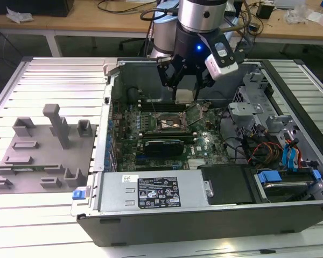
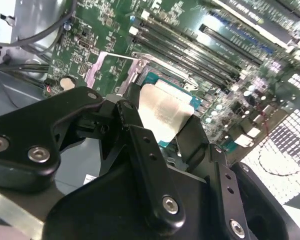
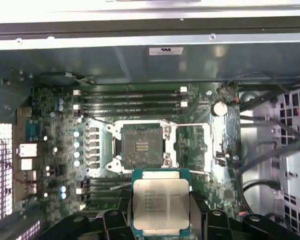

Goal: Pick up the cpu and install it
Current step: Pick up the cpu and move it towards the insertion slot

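Well, the slatted table (image 1: pixel 54 70) carried it all, and most of it was taken by the computer case (image 1: pixel 204 228), laid on its side with the panel off, surely so the arm could reach straight down inside. Near the table's edge on the exterior view's left lay the grey fixture plate (image 1: pixel 43 161) with its blocks and posts, a thin green memory stick resting in its holders. Inside the case the green motherboard (image 1: pixel 151 123) covered the floor, a labelled power supply box (image 1: pixel 156 193) ran along the near wall, and cables with blue tabs (image 1: pixel 269 176) crowded the corner on the exterior view's right. Above the board hung the black gripper (image 1: pixel 184 86), clamped on the cpu (image 3: pixel 160 205). It pinched the chip by two opposite edges, silvery top up and roughly level, which I judged kept the underside clear for seating. In the first wrist view the socket (image 3: pixel 141 146) sat bare at the board's middle, its metal retaining frame (image 3: pixel 205 145) swung aside and the contact field exposed, ready to receive. Nothing was in it. The cpu was off the board, near the socket and not yet seated.
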You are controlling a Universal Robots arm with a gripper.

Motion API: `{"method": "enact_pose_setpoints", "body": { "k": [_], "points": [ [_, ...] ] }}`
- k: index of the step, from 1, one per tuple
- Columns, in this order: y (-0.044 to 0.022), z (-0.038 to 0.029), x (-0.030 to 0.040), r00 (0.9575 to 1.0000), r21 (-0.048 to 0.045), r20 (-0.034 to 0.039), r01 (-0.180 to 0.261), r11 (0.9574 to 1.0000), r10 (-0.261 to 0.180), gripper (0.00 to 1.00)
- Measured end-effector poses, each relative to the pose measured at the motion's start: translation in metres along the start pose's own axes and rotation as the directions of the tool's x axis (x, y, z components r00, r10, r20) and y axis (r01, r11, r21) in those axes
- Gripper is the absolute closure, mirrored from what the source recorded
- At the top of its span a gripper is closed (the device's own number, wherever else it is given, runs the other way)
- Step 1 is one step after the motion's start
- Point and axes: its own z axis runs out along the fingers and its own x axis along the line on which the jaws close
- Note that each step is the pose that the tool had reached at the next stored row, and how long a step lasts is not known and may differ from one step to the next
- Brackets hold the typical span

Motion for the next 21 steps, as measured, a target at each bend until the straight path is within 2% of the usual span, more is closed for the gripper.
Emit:
{"method": "enact_pose_setpoints", "body": {
  "k": [4,7,12,15,21],
  "points": [
    [0.0088,0.0166,0.0016,1.0000,-0.0002,-0.0001,0.000,1.0000,0.000,0.45],
    [0.0168,0.0275,0.0071,1.0000,-0.0005,0.0000,0.000,1.0000,0.000,0.45],
    [0.0175,0.0414,0.0107,1.0000,-0.0002,0.0000,0.000,1.0000,0.000,0.45],
    [0.0174,0.0477,0.0136,1.0000,-0.0003,0.0000,0.000,1.0000,0.000,0.45],
    [0.0171,0.0523,0.0138,1.0000,-0.0002,-0.0001,0.003,1.0000,-0.003,0.45]
  ]
}}
